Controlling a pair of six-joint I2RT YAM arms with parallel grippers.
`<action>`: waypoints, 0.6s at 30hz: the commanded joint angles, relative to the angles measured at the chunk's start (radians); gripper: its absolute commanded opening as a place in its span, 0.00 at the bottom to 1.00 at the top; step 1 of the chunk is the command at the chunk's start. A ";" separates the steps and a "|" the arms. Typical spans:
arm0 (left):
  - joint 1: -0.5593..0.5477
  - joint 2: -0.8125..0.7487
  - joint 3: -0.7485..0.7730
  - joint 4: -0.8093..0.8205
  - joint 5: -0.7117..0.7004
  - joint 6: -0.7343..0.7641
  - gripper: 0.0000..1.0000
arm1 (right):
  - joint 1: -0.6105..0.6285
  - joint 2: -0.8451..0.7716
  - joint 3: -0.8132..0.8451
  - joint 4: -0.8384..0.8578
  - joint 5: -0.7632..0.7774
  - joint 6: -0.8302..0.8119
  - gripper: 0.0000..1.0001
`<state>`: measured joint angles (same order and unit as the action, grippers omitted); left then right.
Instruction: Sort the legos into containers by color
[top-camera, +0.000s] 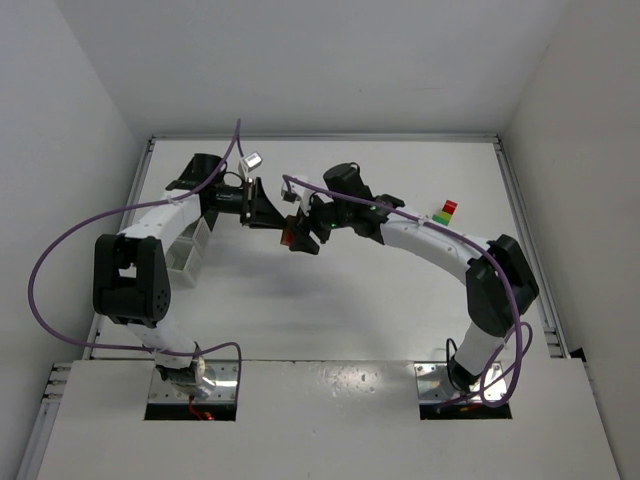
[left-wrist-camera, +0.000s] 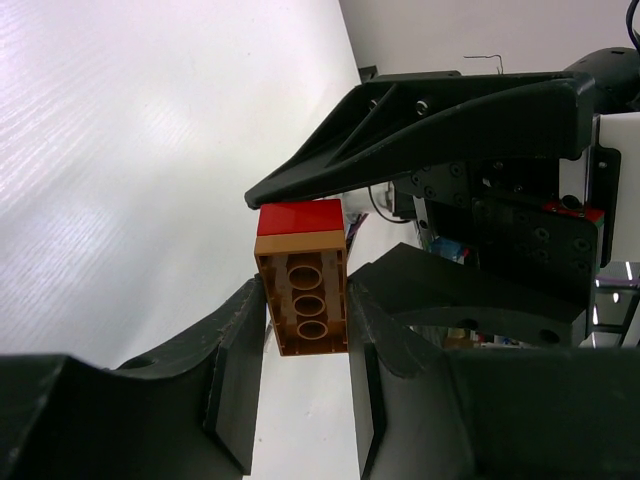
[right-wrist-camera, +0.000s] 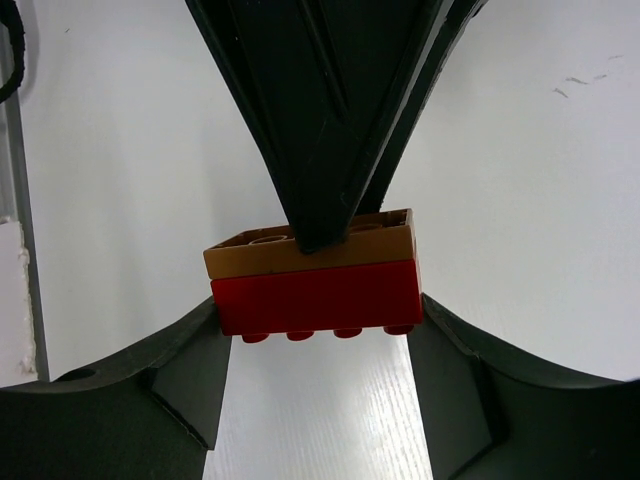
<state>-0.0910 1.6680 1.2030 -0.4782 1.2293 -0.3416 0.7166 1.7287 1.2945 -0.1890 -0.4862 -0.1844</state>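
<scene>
Just right of the white translucent square bins, tan-brown studded plastic brick clipped onto red plastic brick, raised between both arms, left gripper fingers pinching the tan-brown brick's sides, right gripper fingers pressed against both ends of the red brick.

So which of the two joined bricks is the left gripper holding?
The brown brick, clamped by the left gripper; the red brick sits in the right gripper.

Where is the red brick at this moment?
Top view, near centre: the red brick sits between the fingers of the right gripper, clipped to the brown brick that the left gripper holds.
</scene>
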 joint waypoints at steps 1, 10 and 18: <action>-0.009 0.003 0.015 0.010 0.016 0.010 0.03 | 0.007 -0.043 -0.012 0.071 -0.008 -0.024 0.00; 0.053 0.003 0.046 -0.010 0.007 0.019 0.00 | -0.002 -0.061 -0.044 0.071 0.001 -0.035 0.00; 0.131 -0.008 0.075 -0.030 0.007 0.030 0.00 | -0.011 -0.070 -0.083 0.062 0.020 -0.035 0.00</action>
<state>-0.0402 1.6691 1.2201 -0.5201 1.2507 -0.3298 0.7170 1.7107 1.2453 -0.0807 -0.4782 -0.2028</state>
